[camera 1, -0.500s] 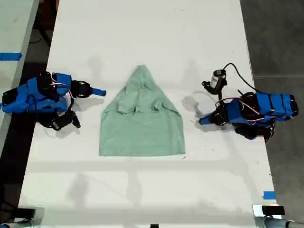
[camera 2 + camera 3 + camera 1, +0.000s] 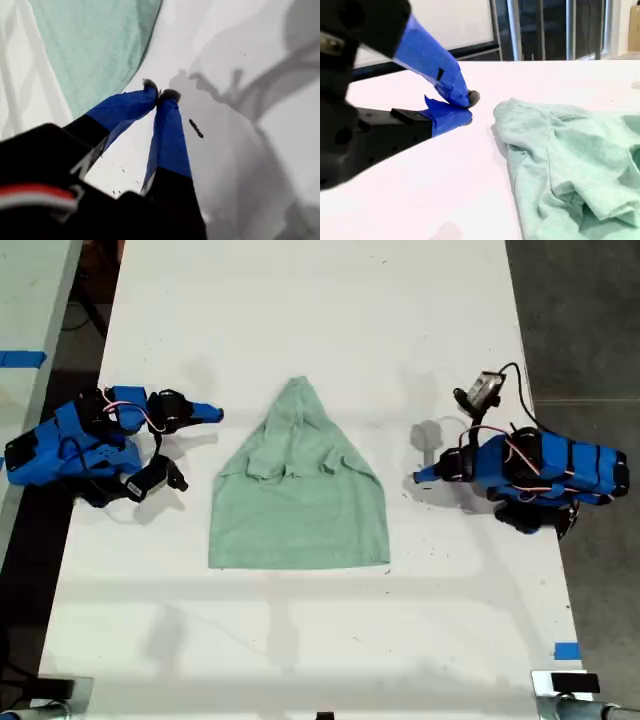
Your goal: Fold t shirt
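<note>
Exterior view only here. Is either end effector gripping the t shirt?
Observer: No. In the first wrist view, the first end effector is closed on nothing. Its tips meet over bare table, just off the edge of the t shirt.
Operator: And the second?
Observer: In the second wrist view, the second end effector is also closed and empty, beside the shirt's ribbed hem but not touching it.

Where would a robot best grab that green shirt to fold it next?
Probably the t shirt by its tapered end, coming in low from the far side of the table. That narrow tip suits a small gripper and could be drawn over the wide straight hem.
</note>
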Robot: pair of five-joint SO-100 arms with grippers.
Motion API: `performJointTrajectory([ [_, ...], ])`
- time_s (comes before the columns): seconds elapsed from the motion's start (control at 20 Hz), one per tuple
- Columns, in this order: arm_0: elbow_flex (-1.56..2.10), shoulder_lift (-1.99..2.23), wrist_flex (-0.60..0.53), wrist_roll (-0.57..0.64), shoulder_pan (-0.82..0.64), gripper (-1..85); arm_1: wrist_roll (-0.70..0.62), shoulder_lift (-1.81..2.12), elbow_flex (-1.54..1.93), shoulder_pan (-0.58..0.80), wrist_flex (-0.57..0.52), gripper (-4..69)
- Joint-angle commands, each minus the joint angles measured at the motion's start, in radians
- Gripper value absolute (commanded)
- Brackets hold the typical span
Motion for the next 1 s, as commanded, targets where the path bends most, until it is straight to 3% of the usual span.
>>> performJointTrajectory([
  [0.0,0.038,0.008,-0.014,-0.014,-0.017,-0.3,0.020,-0.295,-0.207,-0.021,-0.078,2.9],
  [0.1,0.038,0.008,-0.014,-0.014,-0.014,-0.3,0.051,-0.761,-0.396,-0.040,-0.192,3.6],
  [0.15,0.038,0.008,-0.014,-0.014,-0.012,-0.3,0.066,-0.996,-0.500,-0.051,-0.229,8.1],
  [0.2,0.038,0.008,-0.014,-0.014,-0.011,-0.3,0.080,-1.187,-0.594,-0.066,-0.268,23.5],
  [0.25,0.038,0.008,-0.012,-0.014,-0.009,-0.3,0.097,-1.359,-0.678,-0.084,-0.298,29.6],
  [0.45,0.038,0.008,-0.012,-0.012,-0.005,-0.3,0.146,-1.868,-0.980,-0.166,-0.360,32.2],
  [0.5,0.038,0.008,-0.012,-0.012,-0.005,-0.3,0.164,-1.939,-1.086,-0.190,-0.275,32.4],
  [0.55,0.038,0.008,-0.012,-0.011,-0.002,-0.3,0.158,-1.965,-1.123,-0.206,-0.291,31.5],
  [0.6,0.038,0.008,-0.012,-0.011,-0.002,-0.3,0.152,-1.976,-1.137,-0.215,-0.314,24.5],
  [0.65,0.038,0.008,-0.012,-0.012,0.000,-0.3,0.184,-1.967,-1.132,-0.219,-0.311,3.5],
  [0.7,0.038,0.008,-0.012,-0.012,0.002,-0.3,0.210,-1.939,-1.104,-0.225,-0.311,-0.5],
  [0.95,0.038,0.008,-0.011,-0.012,-0.002,-0.3,0.262,-1.669,-0.936,-0.212,-0.207,-0.5],
])
